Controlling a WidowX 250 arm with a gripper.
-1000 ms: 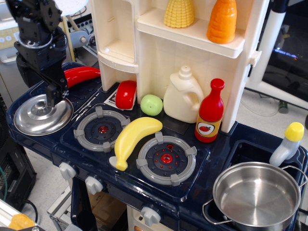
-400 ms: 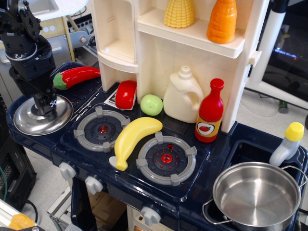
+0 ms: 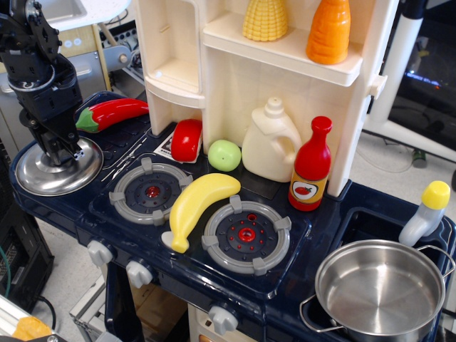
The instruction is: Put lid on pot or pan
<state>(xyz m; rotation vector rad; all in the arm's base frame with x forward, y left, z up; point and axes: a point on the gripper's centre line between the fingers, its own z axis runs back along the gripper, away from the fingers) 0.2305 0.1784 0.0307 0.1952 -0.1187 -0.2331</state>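
Note:
The round shiny steel lid (image 3: 60, 171) lies at the far left edge of the dark blue toy stove top. My black gripper (image 3: 58, 151) comes down onto its middle, where the knob is; the fingers hide the knob, and I cannot tell if they are closed on it. The large shiny steel pot (image 3: 380, 288) with wire loop handles stands open and empty in the sink at the lower right, far from the lid.
Between lid and pot lie two grey burner rings (image 3: 150, 191) (image 3: 246, 234) and a yellow banana (image 3: 194, 204). A red chili (image 3: 110, 112), red item (image 3: 187, 139), green ball (image 3: 224, 154), cream jug (image 3: 272, 141), red bottle (image 3: 312, 166) and cream shelf unit stand behind.
My gripper has moved left and lowered onto the lid's centre. The lid has shifted slightly to the left with it.

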